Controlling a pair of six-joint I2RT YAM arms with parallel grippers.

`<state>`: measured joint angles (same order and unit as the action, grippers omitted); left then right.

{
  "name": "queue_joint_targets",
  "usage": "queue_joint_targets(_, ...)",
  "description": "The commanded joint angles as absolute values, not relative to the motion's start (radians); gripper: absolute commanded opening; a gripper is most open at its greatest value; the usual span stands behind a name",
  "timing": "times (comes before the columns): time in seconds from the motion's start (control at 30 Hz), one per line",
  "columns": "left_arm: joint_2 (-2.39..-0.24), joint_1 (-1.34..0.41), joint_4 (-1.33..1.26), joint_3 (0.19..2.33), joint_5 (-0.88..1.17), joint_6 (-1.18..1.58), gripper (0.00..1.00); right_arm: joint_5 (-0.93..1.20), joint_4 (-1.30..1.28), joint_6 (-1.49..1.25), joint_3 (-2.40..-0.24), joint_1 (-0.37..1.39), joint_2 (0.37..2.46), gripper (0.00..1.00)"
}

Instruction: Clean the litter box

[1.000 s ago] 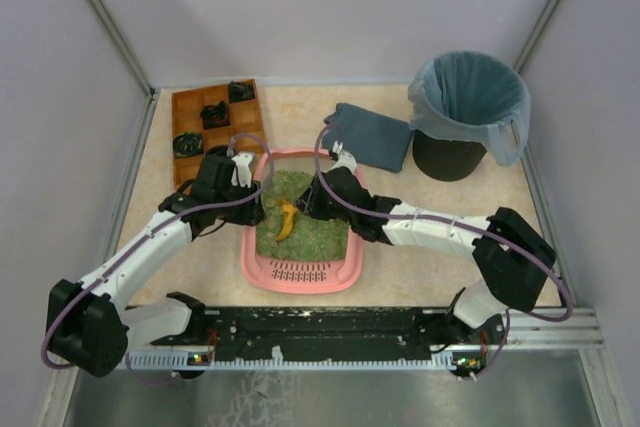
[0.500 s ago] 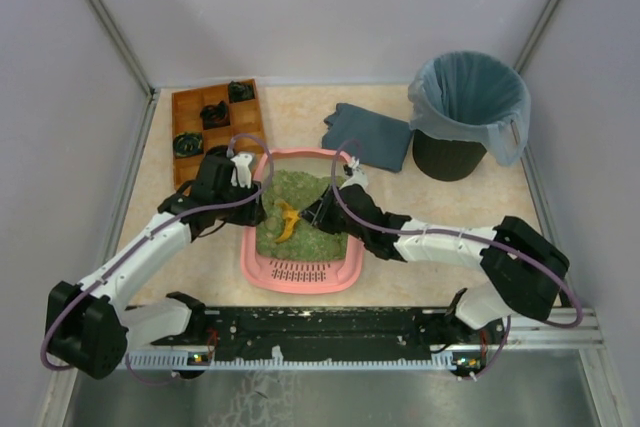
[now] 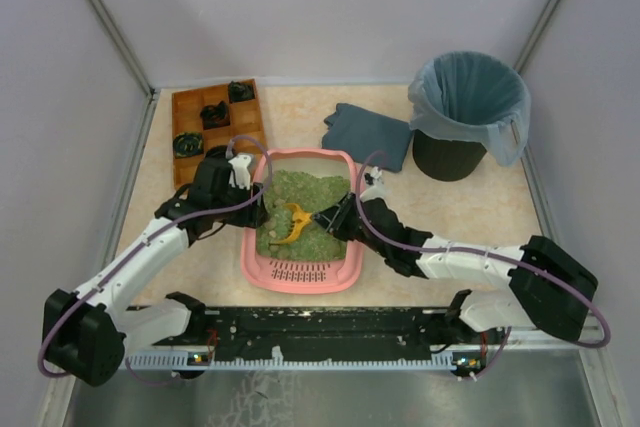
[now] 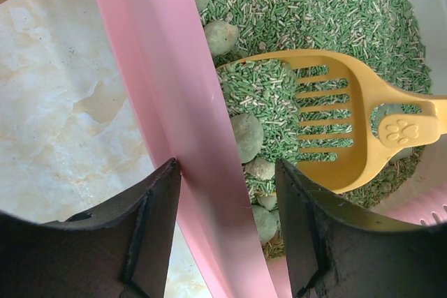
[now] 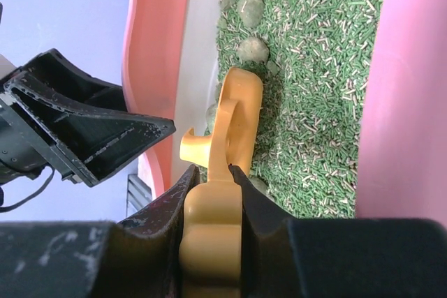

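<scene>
From the near edge both arms reach inward over the beige marbled surface (image 3: 460,202). The right gripper (image 5: 213,207) comes in low from the right, fingers clamped on the handle of a yellow slotted plastic scoop (image 4: 335,130). The scoop lies in the green litter of the pink rectangular plastic litter box (image 3: 300,272), which sits at the centre. The left gripper (image 4: 227,172) has its fingers apart astride the box's left rim. Farther off are a brown wooden compartment tray (image 3: 190,107), a folded grey cloth (image 3: 368,134) and a black bagged bin (image 3: 468,107).

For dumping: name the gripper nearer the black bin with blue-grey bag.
The right gripper: holding a yellow plastic scoop in the pink plastic litter box, toward the bin; left gripper straddles the left wall.
</scene>
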<state>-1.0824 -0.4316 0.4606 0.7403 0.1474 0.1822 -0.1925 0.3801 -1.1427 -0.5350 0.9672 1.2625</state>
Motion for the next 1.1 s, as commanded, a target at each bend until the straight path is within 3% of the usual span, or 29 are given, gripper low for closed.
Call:
queue_joint_targets(0.0, -1.060, -0.439, 0.420, 0.735, 0.181, 0.179, 0.62, -0.223, 0.549, -1.169, -0.522, 0.948, 1.208, 0.00)
queue_joint_targets(0.5, -0.981, -0.437, 0.392, 0.726, 0.170, 0.190, 0.63, -0.229, 0.601, -1.209, -0.422, 0.886, 1.089, 0.00)
queue_joint_targets(1.07, -0.912, -0.439, 0.357, 0.706, 0.156, 0.204, 0.66, -0.254, 0.731, -1.238, -0.231, 0.839, 0.815, 0.00)
